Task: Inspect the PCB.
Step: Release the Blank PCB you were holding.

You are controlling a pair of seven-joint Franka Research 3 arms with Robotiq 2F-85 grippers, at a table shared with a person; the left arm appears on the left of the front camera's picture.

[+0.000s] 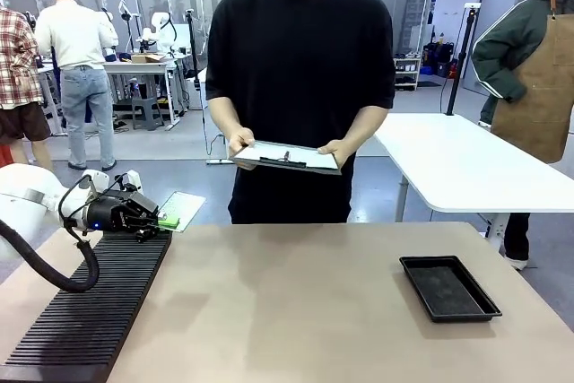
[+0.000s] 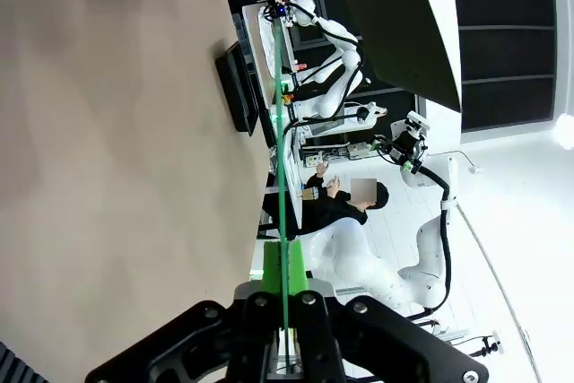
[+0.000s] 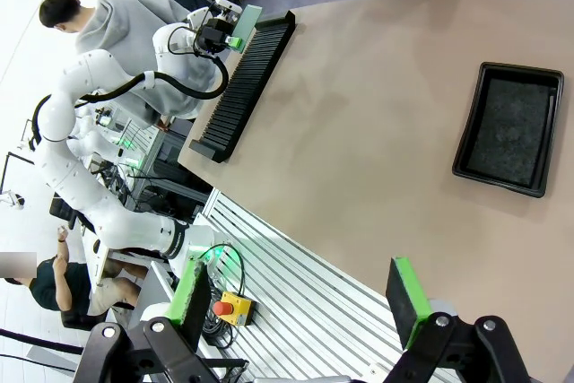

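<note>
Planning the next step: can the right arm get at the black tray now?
Probably yes: the right gripper is open and empty, and only bare table lies between it and the black tray.

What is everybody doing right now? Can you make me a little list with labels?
left fingers: shut on the PCB
PCB: green, held up near the far end of the black slotted rack
right fingers: open, holding nothing, over the table's edge
person: standing at the far side, holding a clipboard with both hands
tray: black, lying on the table toward the robot's right
</note>
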